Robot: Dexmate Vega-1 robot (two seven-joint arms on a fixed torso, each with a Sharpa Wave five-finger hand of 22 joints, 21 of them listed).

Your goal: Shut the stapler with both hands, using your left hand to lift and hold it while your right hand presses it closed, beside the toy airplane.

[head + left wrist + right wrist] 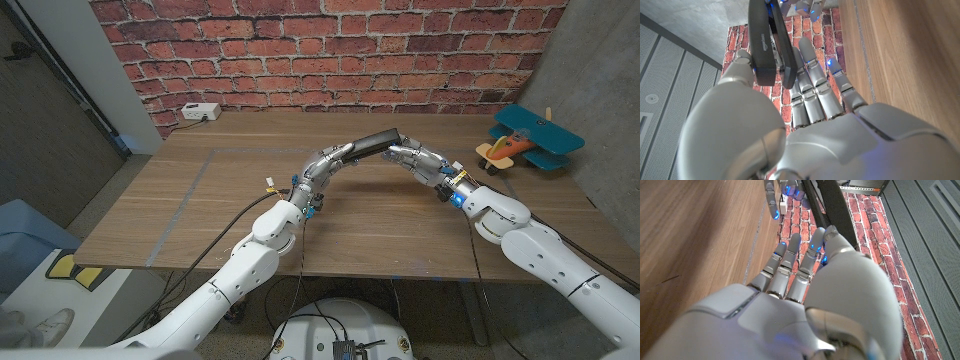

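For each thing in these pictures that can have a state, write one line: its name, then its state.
Stapler: lifted off the table, held between both hands; open or closed, cannot tell.
Left hand: holds the stapler.
Right hand: on the stapler's other end.
Toy airplane: upright on the table, untouched.

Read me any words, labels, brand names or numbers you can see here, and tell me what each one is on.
None can be read.
Stapler, held up by the left hand and the right hand: no legible marking.
Toy airplane: no lettering shows.
White box by the brick wall: too small to tell.
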